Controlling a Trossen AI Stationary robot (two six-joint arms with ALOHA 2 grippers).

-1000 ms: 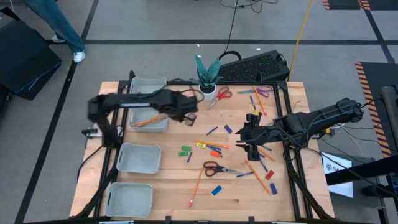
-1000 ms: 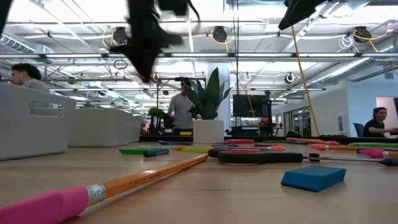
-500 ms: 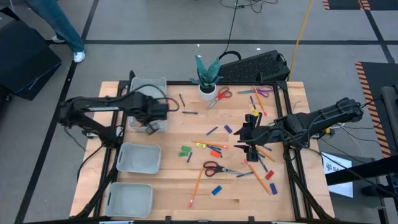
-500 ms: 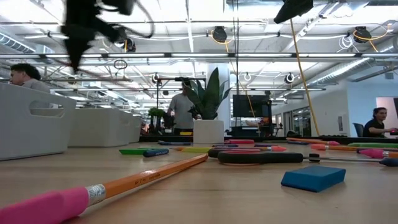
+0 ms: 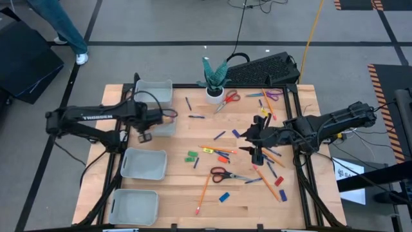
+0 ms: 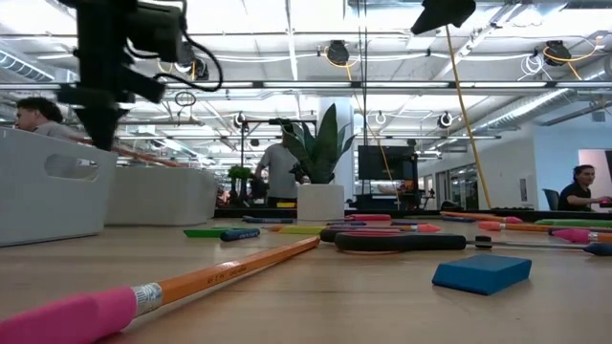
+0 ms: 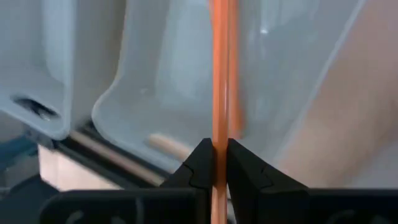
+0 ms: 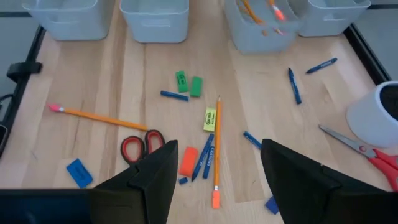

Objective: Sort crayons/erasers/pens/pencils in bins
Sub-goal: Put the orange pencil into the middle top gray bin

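Grey floor [image 5: 161, 26], black tape lines; ceiling lights [image 6: 337, 53] at 12 o'clock; monitor [image 6: 385, 162] behind.

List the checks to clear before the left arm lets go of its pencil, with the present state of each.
1. Grip: the left gripper has its jaws closed on the orange pencil. Ok.
2. Position: in the high view the left gripper hangs at the bin at the far end. Ok.
3. Pencil fully inside the rim: one end reaches past the bin's edge toward the table's middle. Not ok.
4. Right bin: orange pencils already lie in it in the right wrist view. Ok.
5. Height above the bin floor: well above it.
6. Right gripper: jaws open, over the scattered items mid-table, well apart from the left arm. Ok.
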